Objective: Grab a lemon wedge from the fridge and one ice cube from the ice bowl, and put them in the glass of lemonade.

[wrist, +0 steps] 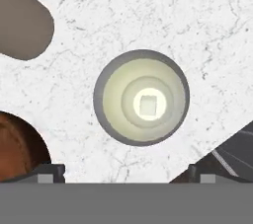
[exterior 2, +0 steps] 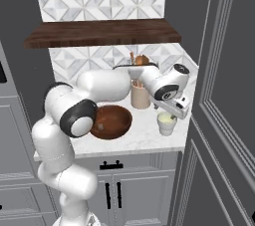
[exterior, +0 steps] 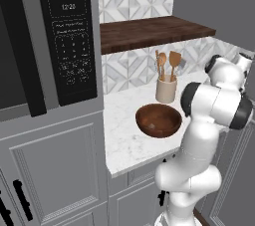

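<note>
Jaws (wrist: 126,176) wide apart, empty, poised above glass of lemonade (wrist: 141,97). Glass upright on bench (wrist: 148,16), mouth facing jaws, long axis vertical. Ice cube (wrist: 147,105) lies in glass centre: ice step looks done. Lemon wedge unseen, judged outstanding. Ice bowl (exterior 2: 110,122) beside jaws; utensil crock (exterior 2: 140,96) beyond.

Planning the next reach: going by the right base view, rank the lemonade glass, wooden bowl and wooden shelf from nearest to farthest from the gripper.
1. Lemonade glass, directly under the open gripper.
2. Wooden bowl, to its left on the counter.
3. Wooden shelf, high on the wall.
</note>
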You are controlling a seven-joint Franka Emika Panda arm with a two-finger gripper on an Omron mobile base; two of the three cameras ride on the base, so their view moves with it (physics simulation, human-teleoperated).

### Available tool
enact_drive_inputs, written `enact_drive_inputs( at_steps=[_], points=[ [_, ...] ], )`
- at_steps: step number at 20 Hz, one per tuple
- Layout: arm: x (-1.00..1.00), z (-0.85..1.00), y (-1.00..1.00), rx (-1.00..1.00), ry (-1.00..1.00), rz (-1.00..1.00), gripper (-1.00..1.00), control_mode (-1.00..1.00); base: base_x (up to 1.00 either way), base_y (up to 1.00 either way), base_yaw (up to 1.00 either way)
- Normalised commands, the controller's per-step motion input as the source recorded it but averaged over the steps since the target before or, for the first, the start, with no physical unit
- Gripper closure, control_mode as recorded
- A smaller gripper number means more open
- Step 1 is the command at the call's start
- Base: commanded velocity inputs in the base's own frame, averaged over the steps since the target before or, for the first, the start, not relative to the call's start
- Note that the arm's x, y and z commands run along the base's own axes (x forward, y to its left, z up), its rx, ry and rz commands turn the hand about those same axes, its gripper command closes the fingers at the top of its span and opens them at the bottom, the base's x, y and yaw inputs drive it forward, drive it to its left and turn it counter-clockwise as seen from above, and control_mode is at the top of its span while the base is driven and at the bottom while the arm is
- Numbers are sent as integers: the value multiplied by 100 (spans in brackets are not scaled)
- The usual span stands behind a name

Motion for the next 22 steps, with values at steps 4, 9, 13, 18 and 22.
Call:
enact_drive_inputs(
  at_steps=[4,9,13,18,22],
  points=[
    [-74,86,98,-25,-9,2,-100,-100,0,0,0],
    [-42,55,100,-26,17,6,-100,-100,0,0,0],
    [-58,-4,82,-1,0,7,-100,-100,0,0,0],
    [-54,0,46,0,-2,7,-100,-100,0,0,0],
    [-51,0,16,0,-3,0,-100,-100,0,0,0]
  ],
)
